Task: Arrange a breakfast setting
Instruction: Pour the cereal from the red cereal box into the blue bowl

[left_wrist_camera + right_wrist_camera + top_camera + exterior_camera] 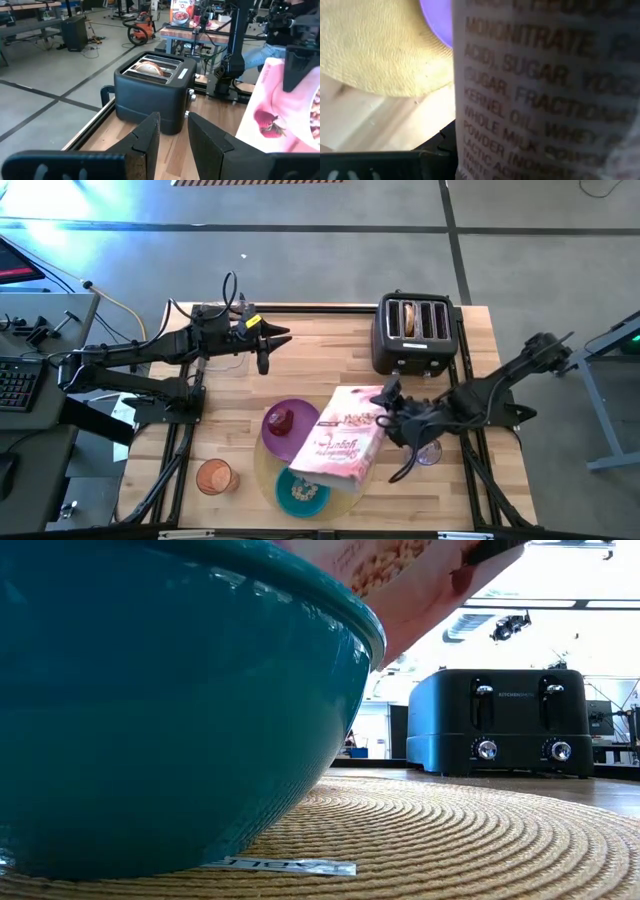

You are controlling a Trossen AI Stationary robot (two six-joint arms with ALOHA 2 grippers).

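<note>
High view: the right gripper (388, 418), a little toward 4 o'clock from the table's (480, 340) centre, has its jaws clamped on the cereal box (342, 442), which is tipped over with its far end above the teal bowl (300, 492). Cereal (299, 490) lies in that bowl at about 6 o'clock on the table, on the round tan mat (345, 498). The purple plate (298, 432) sits at 12 o'clock from the bowl and carries the red fruit (281, 420). An orange cup (213, 477) stands at 9 o'clock from the bowl, off the mat. The clear glass (428, 452) stands at 3 o'clock from the box, under the right arm.

The black toaster (414, 332) is at the table's 1 o'clock, with a bagel (408, 319) in one slot. The left gripper (268, 338) hovers near 11 o'clock, jaws narrowly parted and holding nothing.

On the box side, the right wrist view reads "MONONITRATE", "SUGAR", "KERNEL OIL, WHEY", "WHOLE MILK POWDER". A label on the mat edge in the low view is upside down and unreadable.
</note>
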